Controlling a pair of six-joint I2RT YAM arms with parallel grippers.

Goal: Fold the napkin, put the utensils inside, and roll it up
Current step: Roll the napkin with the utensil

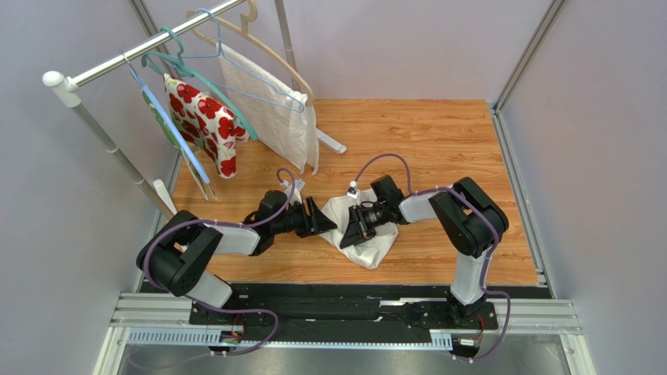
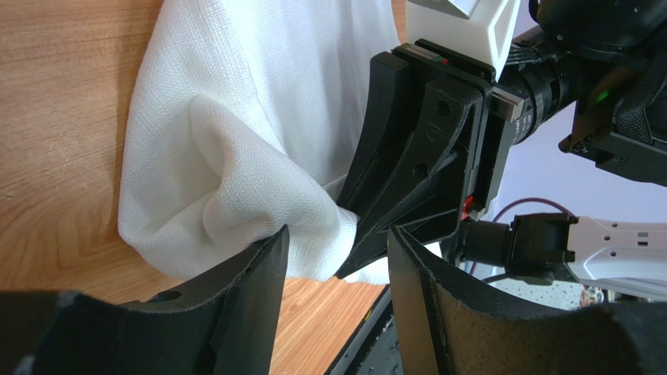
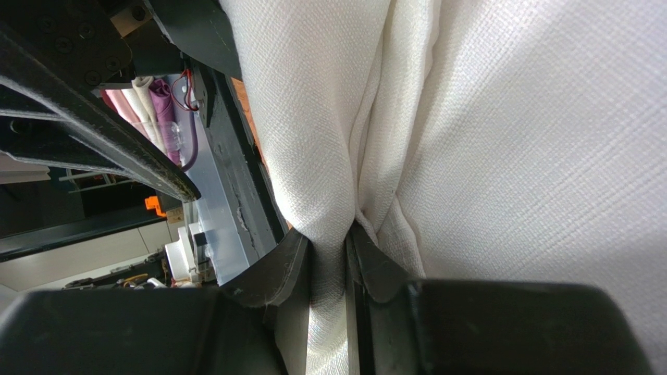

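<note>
Where the napkin (image 1: 366,234) lies: bunched in a heap mid-table (image 1: 438,141), between my two grippers, not folded yet.
Utensils: none visible in any view.
Step in hand: I judge it's opening the napkin flat, ahead of the fold.
How to do it well: I'd close the left on one edge layer, not the bulge, then draw both grippers apart low over the wood so the cloth spreads without twisting.
Right gripper (image 3: 329,254): clamped on a pinched fold of napkin.
Left gripper (image 2: 337,236): jaws apart, straddling a cloth bulge just beside the right gripper's tip, not pinching.
Arm pose: elbows out, forearms angled inward, wrists low, grippers nose to nose at the heap.
Risk: tips very near, could collide.
</note>
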